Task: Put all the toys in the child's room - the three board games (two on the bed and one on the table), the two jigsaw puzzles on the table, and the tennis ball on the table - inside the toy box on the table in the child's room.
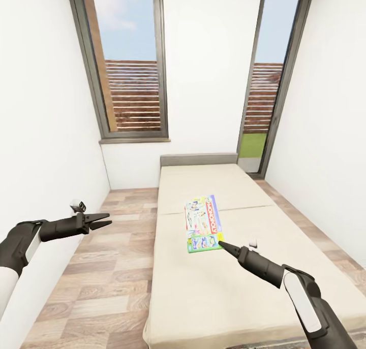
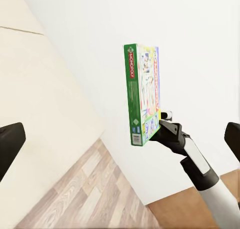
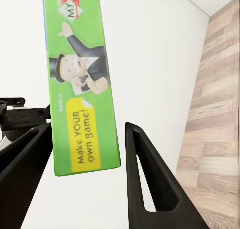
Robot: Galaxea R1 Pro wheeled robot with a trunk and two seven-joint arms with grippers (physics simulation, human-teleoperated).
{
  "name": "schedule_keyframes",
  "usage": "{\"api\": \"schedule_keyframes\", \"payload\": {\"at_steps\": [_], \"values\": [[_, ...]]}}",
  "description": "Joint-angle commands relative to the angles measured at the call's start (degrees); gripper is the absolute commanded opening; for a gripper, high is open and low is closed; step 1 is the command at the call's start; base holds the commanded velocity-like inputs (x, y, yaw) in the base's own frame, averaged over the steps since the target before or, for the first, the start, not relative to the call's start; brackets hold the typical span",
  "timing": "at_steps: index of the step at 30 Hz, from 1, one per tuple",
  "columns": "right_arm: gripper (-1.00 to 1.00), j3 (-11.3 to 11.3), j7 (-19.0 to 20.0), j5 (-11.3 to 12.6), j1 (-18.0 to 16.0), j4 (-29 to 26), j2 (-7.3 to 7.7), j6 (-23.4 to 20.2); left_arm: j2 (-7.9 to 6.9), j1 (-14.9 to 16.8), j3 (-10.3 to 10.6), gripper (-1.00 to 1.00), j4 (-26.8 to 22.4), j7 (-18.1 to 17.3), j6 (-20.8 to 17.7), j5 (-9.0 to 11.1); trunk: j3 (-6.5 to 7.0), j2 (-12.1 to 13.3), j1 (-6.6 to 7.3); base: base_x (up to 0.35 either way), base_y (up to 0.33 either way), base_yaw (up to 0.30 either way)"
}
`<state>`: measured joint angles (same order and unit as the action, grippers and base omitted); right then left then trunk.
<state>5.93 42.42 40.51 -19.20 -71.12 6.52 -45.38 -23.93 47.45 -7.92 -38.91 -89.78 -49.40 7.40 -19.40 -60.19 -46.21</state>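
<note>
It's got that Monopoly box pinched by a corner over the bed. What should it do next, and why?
Probably draw the right hand back slowly, Monopoly box level, before turning away. It seems to pinch only the box's near corner, with the box raised off the bed, so a quick swing could twist it loose. The left hand hangs open, free to steady it.
</note>
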Motion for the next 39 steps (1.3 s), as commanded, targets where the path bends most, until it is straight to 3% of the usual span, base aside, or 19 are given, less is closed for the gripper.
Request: {"api": "schedule_keyframes", "payload": {"at_steps": [1, 23, 39], "values": [[-1.0, 0.0, 0.1, 0.2, -0.1, 0.0, -0.01, -0.3, -0.01, 0.0, 0.0, 1.0, 0.0, -0.2, -0.6, 0.0, 0.12, 0.4, 0.22, 0.0, 0.0, -0.271], [-1.0, 0.1, 0.0, 0.1, -0.1, 0.1, -0.01, -0.3, 0.11, 0.0, 0.1, 1.0, 0.0, -0.2, -0.8, -0.1, 4.04, 9.2, 5.05, -0.047, 0.0, -0.275], [-1.0, -0.1, 0.0, 0.1, -0.1, 0.1, -0.02, -0.2, 0.11, 0.0, 0.1, 1.0, 0.0, -0.2, -0.8, -0.1, 6.89, 15.6, 8.57, 0.0, 0.0, -0.024]]}}
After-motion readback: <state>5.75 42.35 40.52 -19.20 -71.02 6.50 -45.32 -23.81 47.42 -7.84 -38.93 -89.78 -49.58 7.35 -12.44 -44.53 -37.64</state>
